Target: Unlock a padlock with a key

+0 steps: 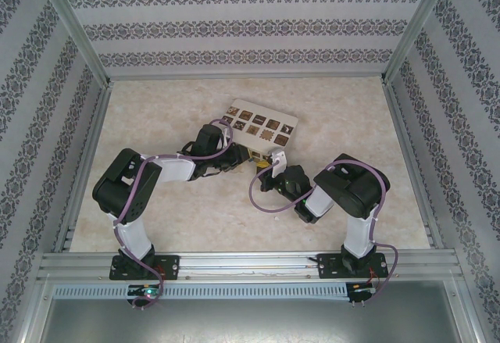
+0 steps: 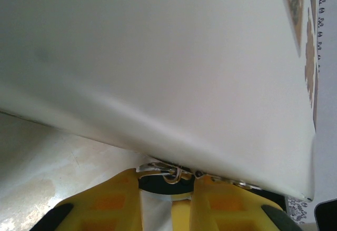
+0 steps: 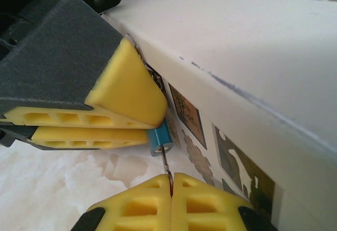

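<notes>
Padlock (image 3: 159,141) largely within left hand (image 3: 152,129); key (image 3: 165,163) faint

The table top (image 1: 156,116) is found surfaced in a pale, marbled beige finish; it is enclosed on three sides by a back wall (image 1: 250,23), a left wall (image 1: 35,124) and a right wall (image 1: 469,124); all three are papered in white with dark ornamental bands. Aluminium posts (image 1: 72,26) are set at the rear corners; a silvery rail (image 1: 250,262) is fixed along the near edge, and a perforated strip (image 1: 250,290) is mounted just below it. Even, diffuse light is recorded; shadows are kept soft.
</notes>
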Motion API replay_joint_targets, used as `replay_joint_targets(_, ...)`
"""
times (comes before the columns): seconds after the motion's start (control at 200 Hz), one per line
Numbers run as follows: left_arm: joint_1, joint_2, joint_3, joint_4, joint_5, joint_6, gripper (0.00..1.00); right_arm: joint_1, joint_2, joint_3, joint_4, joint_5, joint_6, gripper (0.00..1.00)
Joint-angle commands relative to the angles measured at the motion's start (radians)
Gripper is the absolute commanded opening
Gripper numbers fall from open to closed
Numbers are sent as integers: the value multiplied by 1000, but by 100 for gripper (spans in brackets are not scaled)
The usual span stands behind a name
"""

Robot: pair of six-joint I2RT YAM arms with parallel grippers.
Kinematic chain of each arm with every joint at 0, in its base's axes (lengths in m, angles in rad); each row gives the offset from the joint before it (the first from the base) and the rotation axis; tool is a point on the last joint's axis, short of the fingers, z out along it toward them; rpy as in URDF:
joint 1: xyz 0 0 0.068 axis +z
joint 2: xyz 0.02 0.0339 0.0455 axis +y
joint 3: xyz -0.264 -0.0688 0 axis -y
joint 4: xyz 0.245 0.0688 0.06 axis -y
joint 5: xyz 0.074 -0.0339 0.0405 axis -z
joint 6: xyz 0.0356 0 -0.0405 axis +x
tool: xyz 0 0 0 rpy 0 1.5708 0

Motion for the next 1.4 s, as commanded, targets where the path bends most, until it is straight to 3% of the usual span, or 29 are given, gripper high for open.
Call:
replay_joint_targets(0.0, -10, -28, 35, -1, 58, -20, 21, -7, -10, 36, 50, -16, -25, 0)
replay_joint_targets(0.445, -11, -44, 45, -25, 80, -13, 21, -22, 31, 117, 50, -43, -156, 0)
replay_joint_targets(1.034, -18, -53, 64, -66, 126, 5, 21, -141, 53, 185, 49, -307, -115, 0)
replay_joint_targets(1.399, -20, -53, 53, -85, 138, 17, 21, -158, 57, 193, 49, -343, -96, 0)
